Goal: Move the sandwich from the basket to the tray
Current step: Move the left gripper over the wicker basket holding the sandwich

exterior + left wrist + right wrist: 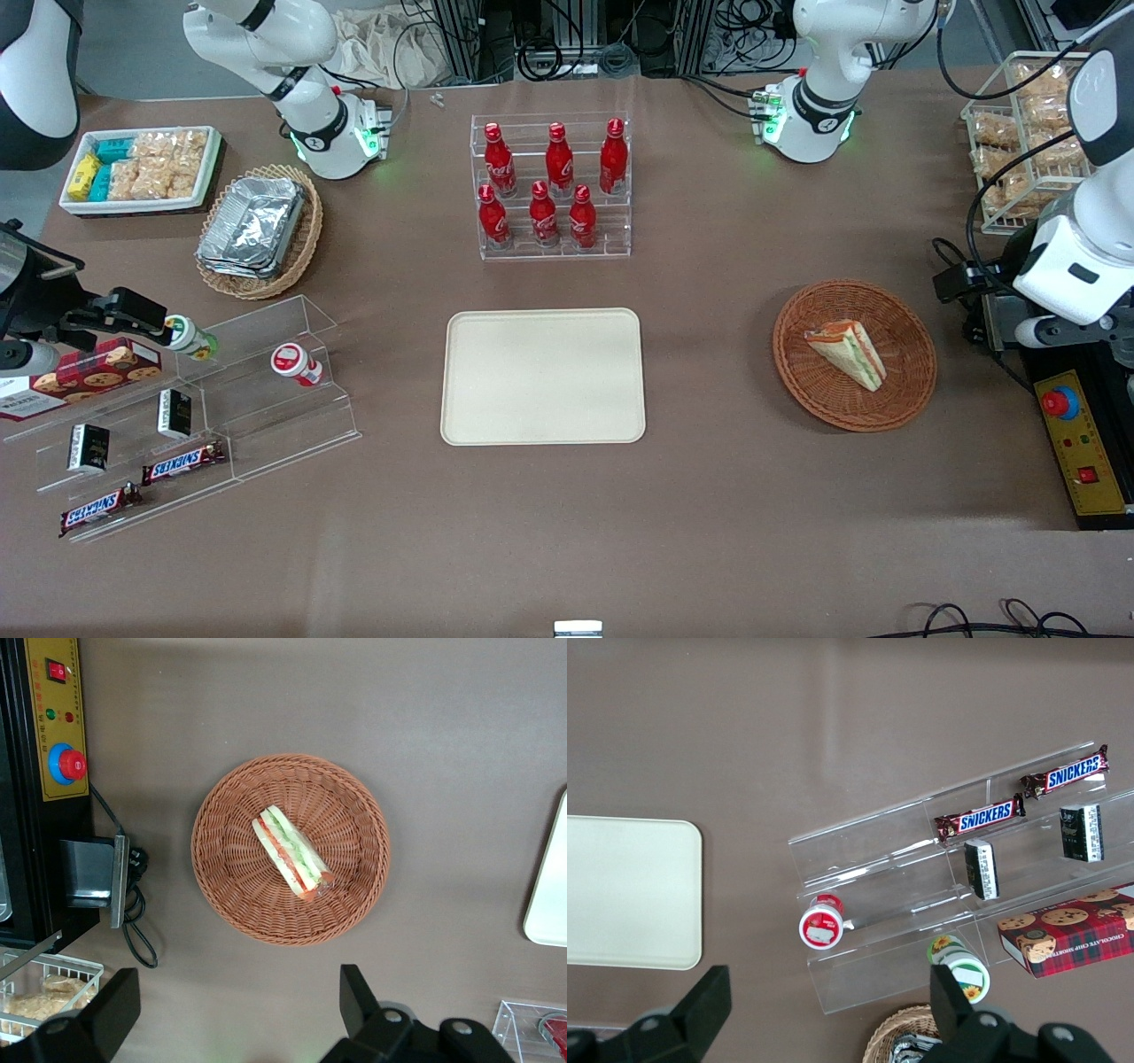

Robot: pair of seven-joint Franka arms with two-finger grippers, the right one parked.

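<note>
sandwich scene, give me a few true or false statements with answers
1. The sandwich lies in the reddish-brown basket. True.
2. The tray already holds the sandwich. False: the tray is bare.
3. The gripper is shut on the sandwich. False: it is open, above the table beside the basket.
4. Six red bottles stand in a clear rack. True.
5. The basket rests on the tray. False: they sit apart on the table.

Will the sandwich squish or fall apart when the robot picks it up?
Probably squishy: the sandwich is soft-looking white bread. Its stacked filling layers might slide apart if pinched loosely. It lies flat in the basket, so it shouldn't roll. The hand hovers open above.
</note>
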